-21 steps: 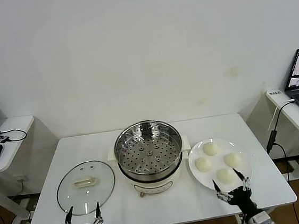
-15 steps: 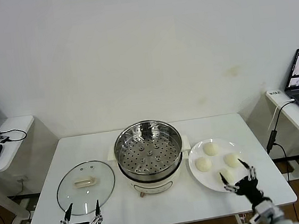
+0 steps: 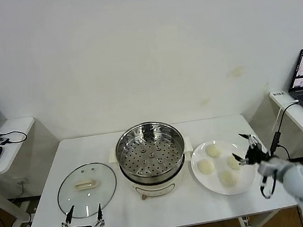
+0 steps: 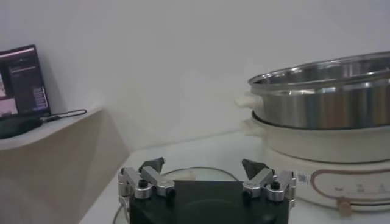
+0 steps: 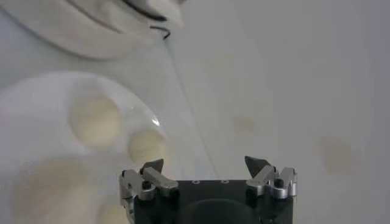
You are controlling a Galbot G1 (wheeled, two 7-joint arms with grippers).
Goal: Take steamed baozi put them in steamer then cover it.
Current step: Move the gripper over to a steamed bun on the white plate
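Four cream-white steamed baozi [image 3: 214, 151] sit on a plain white plate [image 3: 244, 183], just under the black-and-silver right gripper [image 3: 249, 147]. The steamer [image 3: 150, 156] is shiny steel, its tray dotted with holes, on a cream-white base. Ahead of the black left gripper [image 3: 82, 220], the cover [image 3: 87, 189] is clear glass with a cream handle. The table [image 3: 167, 207] is white.

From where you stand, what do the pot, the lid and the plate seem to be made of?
The pot: shiny steel, mirror-bright walls, on what looks like a cream plastic base. The lid: clear glass, since the table shows through, with a metal rim. The plate: glossy white, probably ceramic, though possibly plastic.
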